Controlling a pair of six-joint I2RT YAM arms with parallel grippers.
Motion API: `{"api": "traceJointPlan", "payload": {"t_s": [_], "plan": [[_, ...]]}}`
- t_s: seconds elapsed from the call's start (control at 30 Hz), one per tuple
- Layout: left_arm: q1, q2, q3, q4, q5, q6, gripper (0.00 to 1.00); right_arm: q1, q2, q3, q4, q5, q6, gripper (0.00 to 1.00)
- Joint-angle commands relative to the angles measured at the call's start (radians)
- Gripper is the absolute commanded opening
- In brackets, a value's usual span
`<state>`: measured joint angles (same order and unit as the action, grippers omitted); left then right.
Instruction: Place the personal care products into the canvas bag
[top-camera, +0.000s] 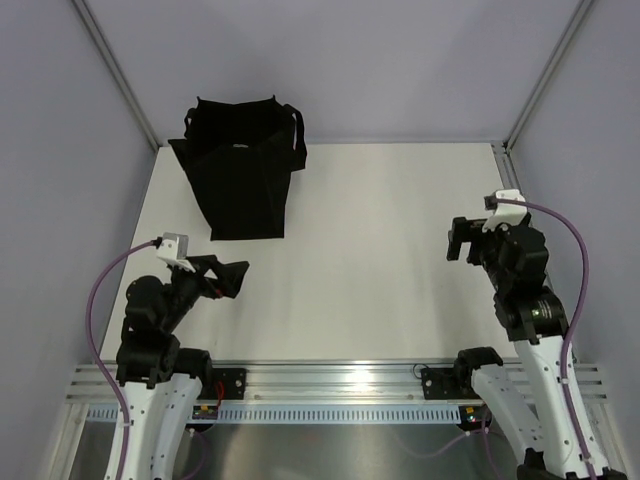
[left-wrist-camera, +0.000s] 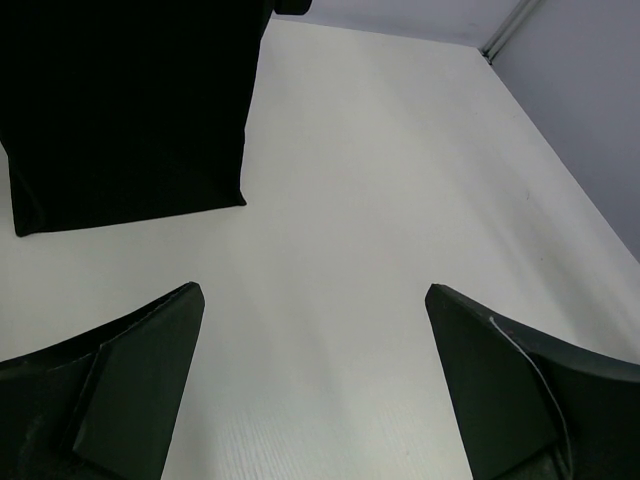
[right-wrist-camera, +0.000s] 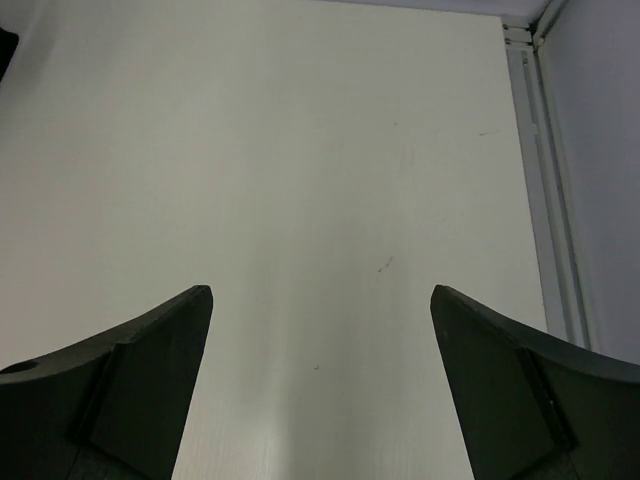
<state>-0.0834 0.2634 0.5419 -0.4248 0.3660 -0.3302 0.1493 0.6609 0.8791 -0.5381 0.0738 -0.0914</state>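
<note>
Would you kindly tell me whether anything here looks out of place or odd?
No bottles show anywhere on the table. The black canvas bag stands upright at its far-left corner, inside too dark to read. The left gripper and right gripper are open, empty.

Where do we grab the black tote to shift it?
Probably the loop handle at the canvas bag's right top edge, from above: it stands clear of the rim, while the walls look too broad to pinch. Left end effector sits nearer.
</note>
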Motion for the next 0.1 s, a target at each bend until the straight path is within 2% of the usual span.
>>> {"api": "traceJointPlan", "payload": {"t_s": [0.0,0.07], "plan": [[-0.001,-0.007,0.02,0.038,0.008,-0.006,0.99,-0.053,-0.078,-0.028,0.035,0.054,0.042,1.0],[-0.001,-0.004,0.02,0.038,0.005,-0.004,0.99,-0.065,-0.093,-0.04,0.044,0.066,0.045,0.99]]}}
